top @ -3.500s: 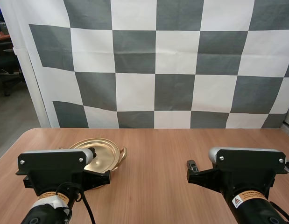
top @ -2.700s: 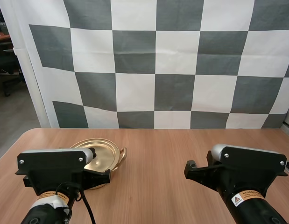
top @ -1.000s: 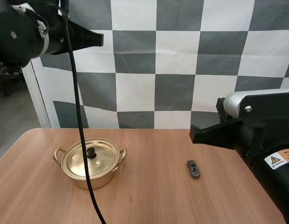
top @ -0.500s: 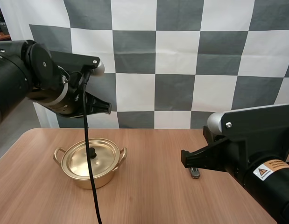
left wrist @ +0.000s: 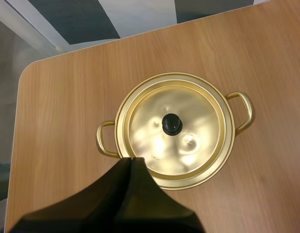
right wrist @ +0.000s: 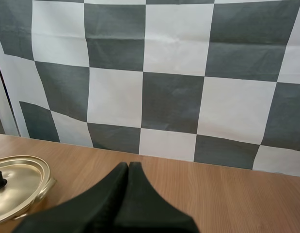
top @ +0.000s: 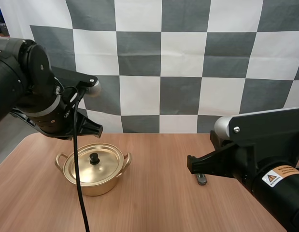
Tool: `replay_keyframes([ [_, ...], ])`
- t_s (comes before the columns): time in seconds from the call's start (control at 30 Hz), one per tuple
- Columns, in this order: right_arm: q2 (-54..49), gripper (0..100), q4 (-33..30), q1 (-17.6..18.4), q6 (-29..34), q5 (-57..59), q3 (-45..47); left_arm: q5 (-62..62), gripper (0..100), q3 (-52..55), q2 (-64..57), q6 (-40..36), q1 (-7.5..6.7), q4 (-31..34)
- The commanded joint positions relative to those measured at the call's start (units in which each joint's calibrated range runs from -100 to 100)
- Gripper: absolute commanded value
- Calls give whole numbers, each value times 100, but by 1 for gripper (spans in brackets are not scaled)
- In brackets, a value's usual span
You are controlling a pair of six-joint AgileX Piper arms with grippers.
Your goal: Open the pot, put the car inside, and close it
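Pot [top: 93, 175], lid [left wrist: 188, 121] on, near table [top: 154, 203] left edge. Car [top: 202, 179] toward right edge, well apart from pot, partly hidden by right arm. Left gripper [left wrist: 130, 160] above pot, fingers pressed together, empty. Right gripper [right wrist: 128, 166] likewise pressed together, empty.

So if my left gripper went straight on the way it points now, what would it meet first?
Probably the lid: the shut left gripper points down at its near edge, short of the knob. Depth is unclear.
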Motion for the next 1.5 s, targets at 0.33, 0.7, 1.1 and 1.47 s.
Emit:
replay_keyframes([
  [0.33,-11,0,132,2,-3,20,4,1,94,-7,24,987,-4,-9],
  [0.7,-22,0,132,2,-3,20,4,-329,100,6,24,1005,-4,-255],
  [1.1,-20,0,132,2,-3,20,4,-610,100,33,1465,632,-4,-853],
  [1.47,-99,0,132,2,-3,37,4,-1569,100,33,1932,418,-4,-853],
])
